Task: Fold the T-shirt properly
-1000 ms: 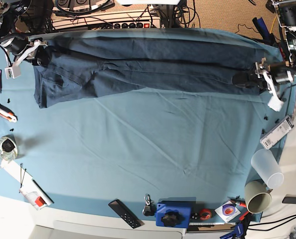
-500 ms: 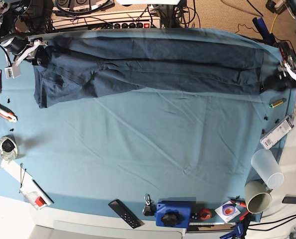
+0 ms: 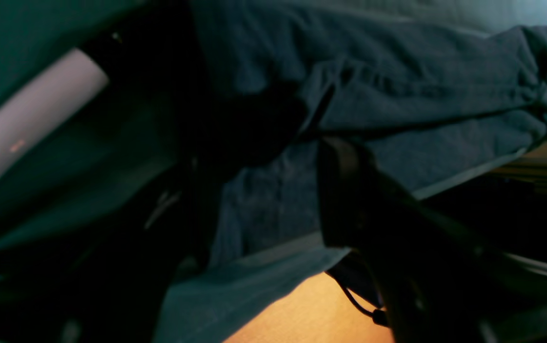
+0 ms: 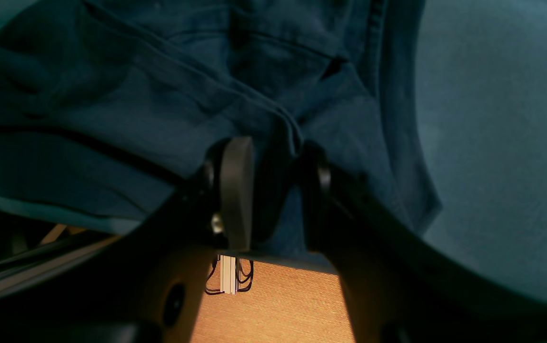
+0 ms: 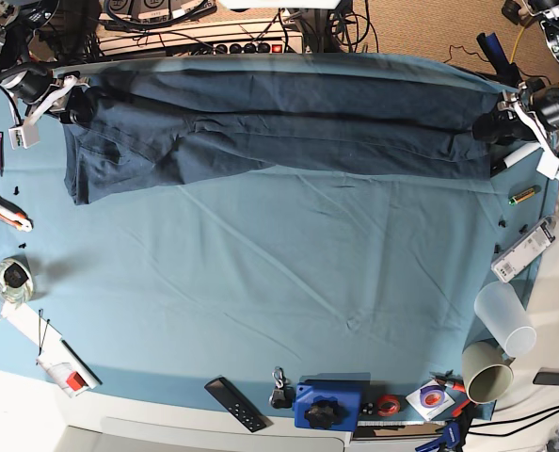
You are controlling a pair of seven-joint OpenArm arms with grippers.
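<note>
**Arms at both ends of the folded T-shirt**

Arms reach in low from the two far corners of the counter (image 5: 289, 311). The right arm comes in at the base view's upper left, its wrist pointing nearly straight down over the cloth edge. The left arm comes in at the upper right, also low and pointing inward along the garment.

The right gripper (image 4: 275, 190) has its jaws partly closed, with a bunched ridge of the T-shirt (image 5: 279, 127) below them; they are above the fabric, not clamped on it. The left gripper (image 5: 491, 127) sits at the garment's other end. In the left wrist view its jaws stand wide apart, dark fabric lies between and around them, and neither jaw is seen pinching it.

The T-shirt is stretched out as a long, narrow, doubled band along the far edge of the counter, running almost its full width, with a broader flap hanging toward the near side at the base view's left end. A teal cloth (image 5: 261, 273) covers the counter, lightly creased. Along its near edge lie a black remote (image 5: 234, 404), a blue block with a black knob (image 5: 327, 407), and two upturned cups (image 5: 498, 344). A power strip (image 5: 204, 40) and cables sit beyond the far edge, above a tan floor (image 4: 273, 305).
</note>
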